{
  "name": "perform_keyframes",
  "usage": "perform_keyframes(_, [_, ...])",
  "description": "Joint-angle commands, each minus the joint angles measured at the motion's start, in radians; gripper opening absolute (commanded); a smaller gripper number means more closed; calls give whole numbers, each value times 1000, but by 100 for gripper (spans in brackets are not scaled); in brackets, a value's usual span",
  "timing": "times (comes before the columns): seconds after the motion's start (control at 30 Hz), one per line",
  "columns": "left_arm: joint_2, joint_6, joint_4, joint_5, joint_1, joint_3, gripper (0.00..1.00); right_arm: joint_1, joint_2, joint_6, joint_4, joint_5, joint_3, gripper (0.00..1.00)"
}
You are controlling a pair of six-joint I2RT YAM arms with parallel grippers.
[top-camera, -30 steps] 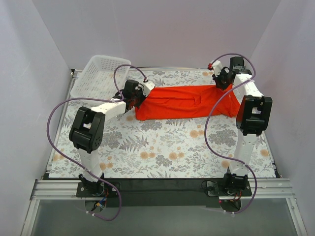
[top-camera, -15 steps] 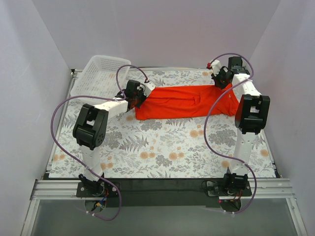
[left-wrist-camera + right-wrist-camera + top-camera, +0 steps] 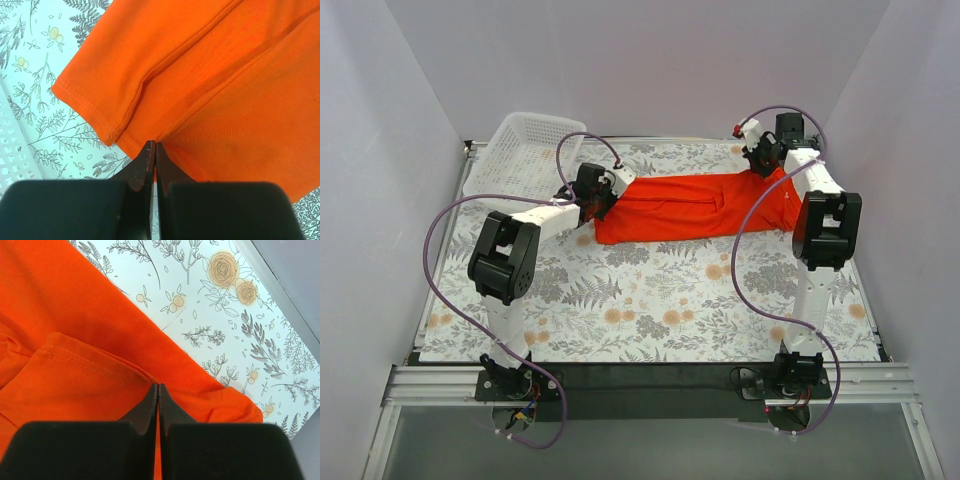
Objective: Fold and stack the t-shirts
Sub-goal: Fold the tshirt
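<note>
Across the floral bench [image 3: 650, 300], toward its far side, the t-shirt [image 3: 700, 205] lies as a long folded band, its long axis running left to right between my two hands. My left hand [image 3: 152, 145] is pinched closed on the left end. My right hand [image 3: 157, 386] grips the right end, slightly farther back. Both arms reach forward, wrists tipped down. The white basket [image 3: 515, 150] sits beyond my left hand.

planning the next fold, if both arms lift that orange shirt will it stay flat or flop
Probably floppy: the t-shirt lies in creases and soft folds, so it should sag between the left gripper and right gripper, each shut on an edge. Likely light too, since its thin layers fit inside fully shut jaws.
</note>
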Motion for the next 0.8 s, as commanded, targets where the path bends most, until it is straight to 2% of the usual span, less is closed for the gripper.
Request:
perform_keyframes(0.0, [-52, 8, -1, -15, 4, 8, 0, 7, 21, 11, 37, 22, 52, 1])
perform_keyframes(0.3, [-66, 7, -3, -23, 4, 2, 0, 13, 61, 25, 42, 48, 89, 3])
perform_keyframes(0.4, [-66, 2, -3, -21, 4, 5, 0, 13, 67, 87, 86, 109, 102, 19])
perform_keyframes(0.5, [-66, -8, -1, -23, 4, 10, 2, 13, 44, 195, 153, 253, 112, 31])
perform_keyframes(0.57, [-72, -18, -1, -52, 4, 19, 11, 13, 18, 241, 174, 335, 101, 36])
perform_keyframes(0.6, [-76, -27, 1, -58, 3, 22, 20, 13, -21, 249, 181, 341, 84, 39])
perform_keyframes(0.67, [-105, -33, 7, -57, 0, 20, 31, 4, -72, 261, 181, 314, 18, 43])
perform_keyframes(0.7, [-119, -39, 22, -57, -6, 17, 44, -13, -133, 261, 181, 278, -12, 44])
perform_keyframes(0.77, [-171, -57, 48, -40, -10, 11, 52, -36, -202, 212, 142, 180, -129, 46])
